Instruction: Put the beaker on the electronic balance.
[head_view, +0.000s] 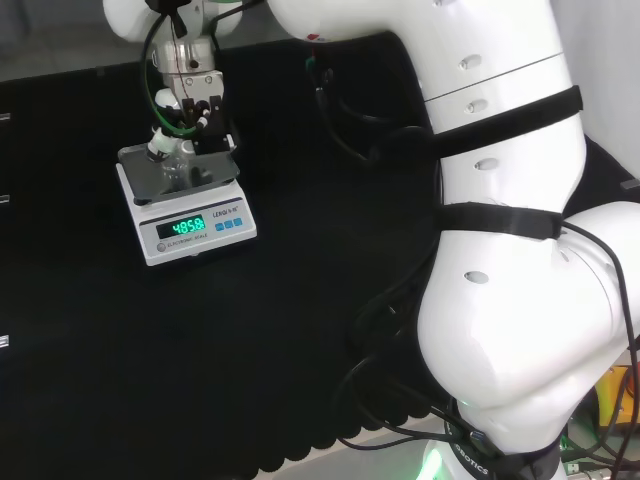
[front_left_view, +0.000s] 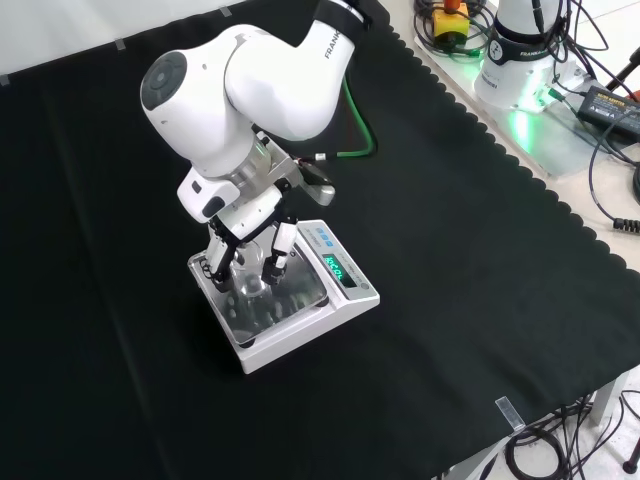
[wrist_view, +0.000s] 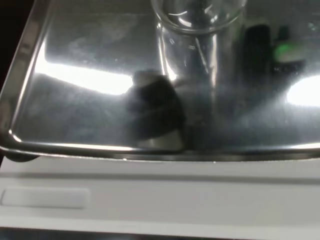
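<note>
Standing upright on the steel weighing pan (wrist_view: 90, 100) of the electronic balance (front_left_view: 290, 300), a clear glass beaker (wrist_view: 197, 45), its base meeting the pan's mirrored surface in the wrist view. Hanging directly over the pan from the white arm (front_left_view: 260, 80), the hand (front_left_view: 250, 245), fingers (front_left_view: 275, 262) pointing down and curling in around the beaker (front_left_view: 252, 285) from both sides, about to let go of it. In the head view, the same hand (head_view: 190, 125) reaching down onto the balance (head_view: 185, 205) at the far left of the black cloth (head_view: 330, 330), fingertips (head_view: 160, 148) flanking the beaker (head_view: 180, 165). Glowing green on the balance's front panel, the lit display (head_view: 189, 227), beside small blue buttons (head_view: 227, 225). Reflecting in the pan, bright light patches and dark finger shapes.
</note>
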